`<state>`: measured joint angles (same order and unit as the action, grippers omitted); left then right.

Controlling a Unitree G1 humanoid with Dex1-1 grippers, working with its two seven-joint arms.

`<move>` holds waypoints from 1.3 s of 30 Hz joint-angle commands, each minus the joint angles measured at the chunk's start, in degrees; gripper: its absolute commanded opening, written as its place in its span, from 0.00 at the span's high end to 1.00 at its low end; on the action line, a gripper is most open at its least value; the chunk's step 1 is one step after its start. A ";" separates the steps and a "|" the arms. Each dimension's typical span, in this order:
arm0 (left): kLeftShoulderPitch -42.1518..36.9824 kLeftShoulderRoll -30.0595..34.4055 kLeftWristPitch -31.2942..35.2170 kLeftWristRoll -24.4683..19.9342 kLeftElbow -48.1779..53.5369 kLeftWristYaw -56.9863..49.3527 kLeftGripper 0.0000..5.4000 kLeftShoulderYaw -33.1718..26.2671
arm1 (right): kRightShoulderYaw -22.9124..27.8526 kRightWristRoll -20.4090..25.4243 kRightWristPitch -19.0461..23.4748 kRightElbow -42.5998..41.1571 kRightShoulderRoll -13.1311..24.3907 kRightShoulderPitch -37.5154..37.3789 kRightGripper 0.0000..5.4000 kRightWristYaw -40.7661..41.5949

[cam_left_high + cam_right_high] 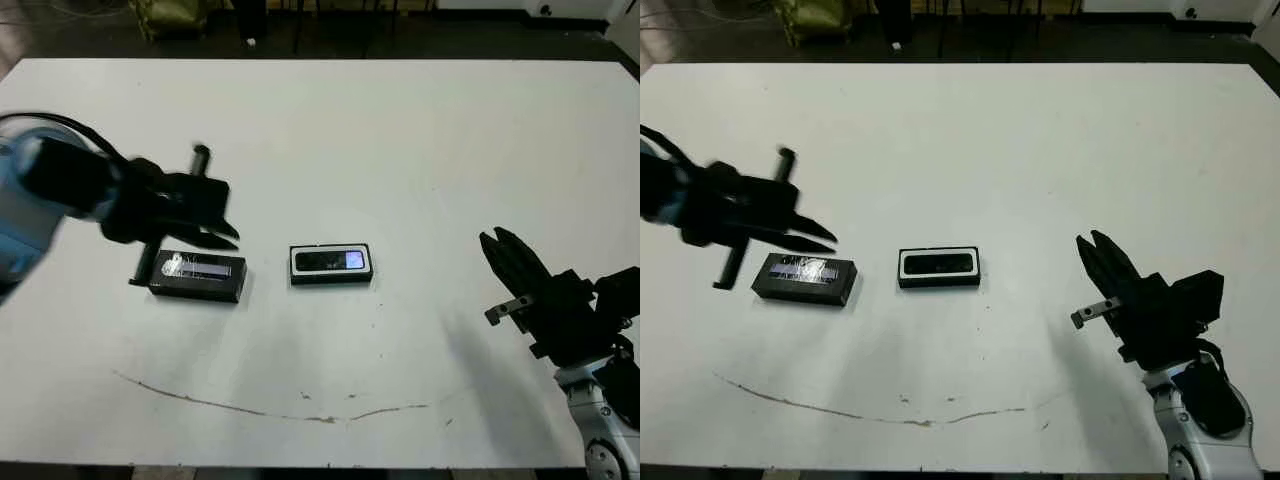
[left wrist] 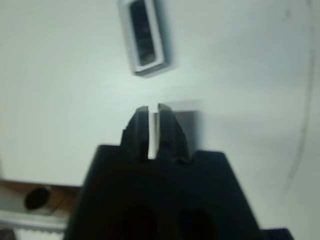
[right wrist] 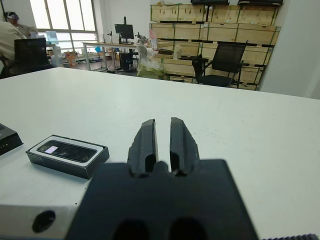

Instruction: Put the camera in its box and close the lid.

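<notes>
Left pincer (image 1: pixel 225 238) hovers just over the flat black rectangular lid w/ the glossy silvery-lavender strip (image 1: pixel 198 276); fingers nearly together, only a thin slit between them in the left wrist view, nothing clamped. Arm looks motion-blurred.

Small slim black bar-shaped camera w/ bluish-lilac patch (image 1: pixel 332 262) lies inside the shallow black-walled, white-lined box (image 1: pixel 297 264), near mid-surface. The patch is only a reflection on the camera's glossy black face. White lining shows as a rim all round the camera, so it seems seated flat, not propped on an edge, as far as these views tell.

Progress, by my read: step 1 (camera into box) looks done. Left to do: pick up lid, carry it over to the box, set it down square, press shut. Lid lies flat on the white surface (image 1: pixel 400 150), strip up, to the left of the box, near but not touching. Box is open-topped, no cover on it.

Right pincer (image 1: pixel 1092 250) hangs well apart from both, over at the right side; fingers near-closed w/ a narrow gap, empty. Its wrist view shows box + camera off to one side, plus one corner of the lid at the frame edge.

Thin brownish scuff line (image 1: pixel 250 405) crosses the near part of the surface; no bearing on the job.
</notes>
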<state>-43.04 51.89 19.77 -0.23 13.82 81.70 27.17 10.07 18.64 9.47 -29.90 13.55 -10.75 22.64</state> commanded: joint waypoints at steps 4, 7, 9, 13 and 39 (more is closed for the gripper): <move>-0.66 -0.56 -4.62 2.27 -2.16 6.24 1.00 3.35 | -1.15 -0.56 0.02 0.14 -0.08 -0.80 1.00 -1.62; -1.98 -0.62 -3.88 2.35 -2.87 9.92 1.00 4.33 | -1.55 -0.52 -0.24 0.41 -0.10 -0.84 1.00 -1.84; -2.93 0.06 -2.80 2.21 -2.64 10.73 1.00 5.80 | -1.75 -0.71 -0.83 0.91 -0.05 -0.83 1.00 -1.78; -3.86 0.91 -0.56 0.82 -3.16 10.80 1.00 8.67 | -2.23 -1.30 -0.06 0.26 -0.18 -1.24 1.00 -3.02; -1.57 -1.94 -3.32 7.05 -8.51 10.80 1.00 17.01 | -2.86 -0.53 -0.76 0.78 0.03 -1.67 1.00 -3.55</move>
<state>-45.50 50.05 16.22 6.45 6.05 92.24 43.19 7.15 18.05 8.61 -29.84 13.41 -11.71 19.10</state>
